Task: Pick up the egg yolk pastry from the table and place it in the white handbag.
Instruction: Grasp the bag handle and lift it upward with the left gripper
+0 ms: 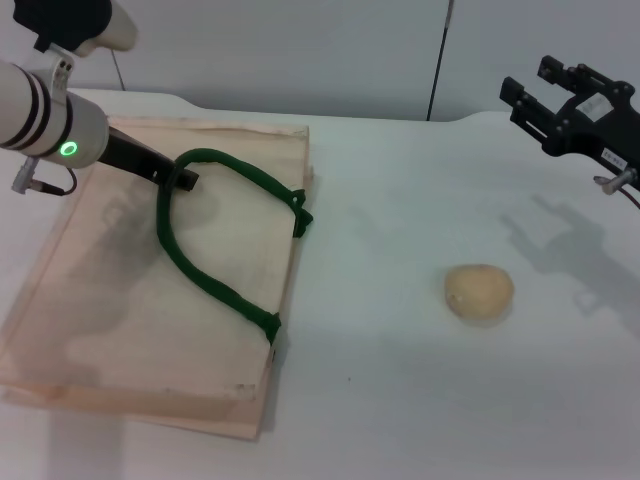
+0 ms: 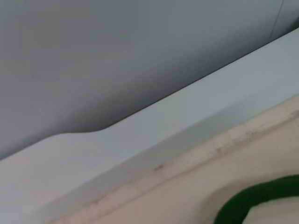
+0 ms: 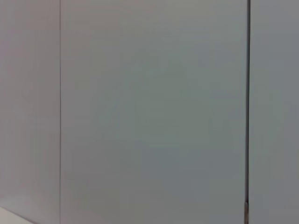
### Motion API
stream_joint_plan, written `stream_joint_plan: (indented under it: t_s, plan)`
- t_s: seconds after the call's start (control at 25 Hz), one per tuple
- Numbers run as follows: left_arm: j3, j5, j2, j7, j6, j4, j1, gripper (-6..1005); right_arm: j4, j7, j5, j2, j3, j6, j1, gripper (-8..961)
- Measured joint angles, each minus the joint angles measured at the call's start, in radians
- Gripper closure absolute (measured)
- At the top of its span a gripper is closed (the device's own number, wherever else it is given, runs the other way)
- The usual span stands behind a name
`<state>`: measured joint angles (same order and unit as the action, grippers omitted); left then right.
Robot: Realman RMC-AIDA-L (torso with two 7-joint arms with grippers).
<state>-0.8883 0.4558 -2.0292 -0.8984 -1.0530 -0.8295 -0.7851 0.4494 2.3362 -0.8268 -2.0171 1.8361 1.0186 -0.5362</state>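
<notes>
The egg yolk pastry, a small pale tan dome, sits on the white table at the right of the middle. The white handbag lies flat at the left, with its dark green rope handle looped on top. My left gripper is at the far end of that loop, its dark fingers part open at the rope. The handle and the bag's edge also show in the left wrist view. My right gripper is open and empty, high at the far right, well beyond the pastry.
The table's far edge meets a grey wall. A thin dark seam runs up it. The right wrist view shows only the wall. Bare table lies between the bag and the pastry.
</notes>
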Motion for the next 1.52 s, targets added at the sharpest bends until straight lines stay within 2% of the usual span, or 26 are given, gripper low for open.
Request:
stream_joint_plan:
  t_s: [0.52,0.8,1.12,1.32,1.52]
  plan:
    - [-0.005,-0.004,0.000,-0.016,0.054,0.025,-0.005,625,0.025,-0.001,0.000,-0.001,0.000,0.000,0.014,371]
    - [-0.047,0.001,0.000,-0.037,0.110,0.041,0.000,692,0.026,-0.001,0.000,-0.002,0.000,0.000,0.015,371]
    - [-0.050,0.005,-0.001,-0.048,0.162,0.052,0.004,769,0.026,-0.002,0.000,-0.002,0.000,0.010,0.016,371]
    - [-0.052,0.026,-0.002,-0.078,0.193,0.066,0.005,868,0.026,-0.002,0.000,-0.002,0.000,0.012,0.016,370]
    - [-0.052,0.056,-0.002,-0.107,0.203,0.076,0.006,874,0.026,-0.002,0.000,-0.002,0.000,0.012,0.018,370]
